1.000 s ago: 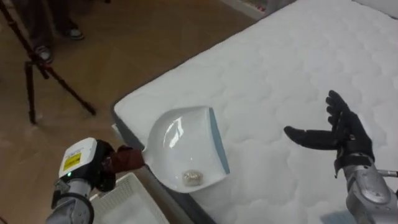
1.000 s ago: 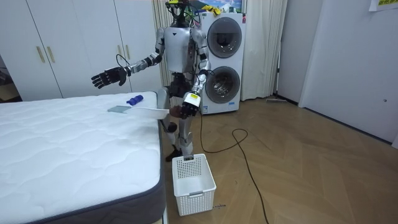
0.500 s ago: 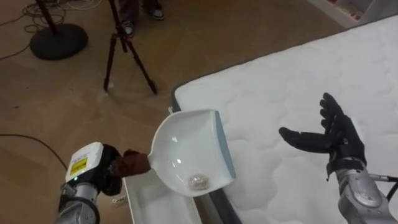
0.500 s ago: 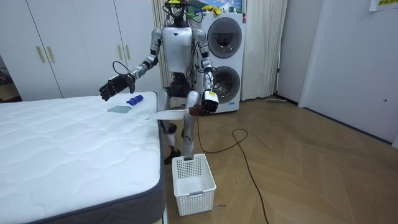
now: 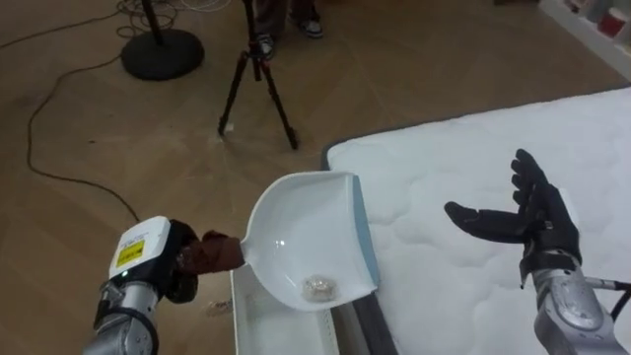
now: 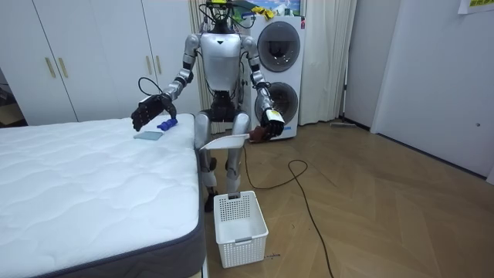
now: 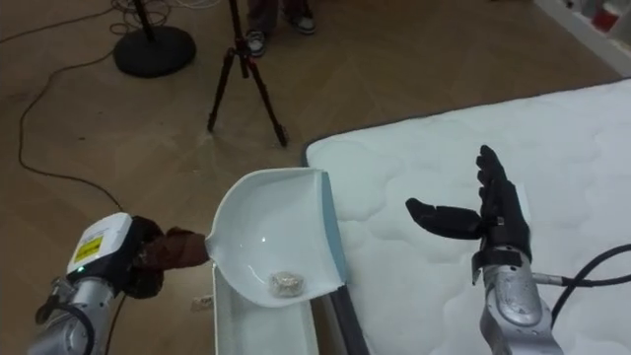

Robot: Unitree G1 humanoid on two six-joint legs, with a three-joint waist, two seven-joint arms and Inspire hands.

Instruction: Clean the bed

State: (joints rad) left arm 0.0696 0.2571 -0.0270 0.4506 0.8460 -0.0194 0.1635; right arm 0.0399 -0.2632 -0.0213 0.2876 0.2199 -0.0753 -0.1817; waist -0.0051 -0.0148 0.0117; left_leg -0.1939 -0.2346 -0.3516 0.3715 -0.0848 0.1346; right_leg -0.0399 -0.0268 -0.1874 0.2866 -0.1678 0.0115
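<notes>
My left hand [image 5: 180,268] is shut on the brown handle [image 5: 219,251] of a white dustpan [image 5: 301,237] with a blue lip. A small crumpled scrap [image 5: 317,287] lies in the pan near its lip. The pan hangs level just off the corner of the white mattress [image 5: 463,177], above a white basket [image 5: 281,327] on the floor. My right hand [image 5: 537,222] is open, held above the mattress, touching nothing. In the room view I stand at the bed's corner with the dustpan [image 6: 224,142] over the basket [image 6: 240,226].
A blue brush [image 6: 165,123] and a flat grey piece [image 6: 148,135] lie on the mattress near its corner. A camera tripod [image 5: 258,84] and a round stand base [image 5: 162,51] stand on the wooden floor ahead. Stacked washing machines [image 6: 278,69] are behind me.
I have turned to my left, away from the bed. The dustpan has swung off the mattress edge to above the basket. My right hand stays open over the mattress.
</notes>
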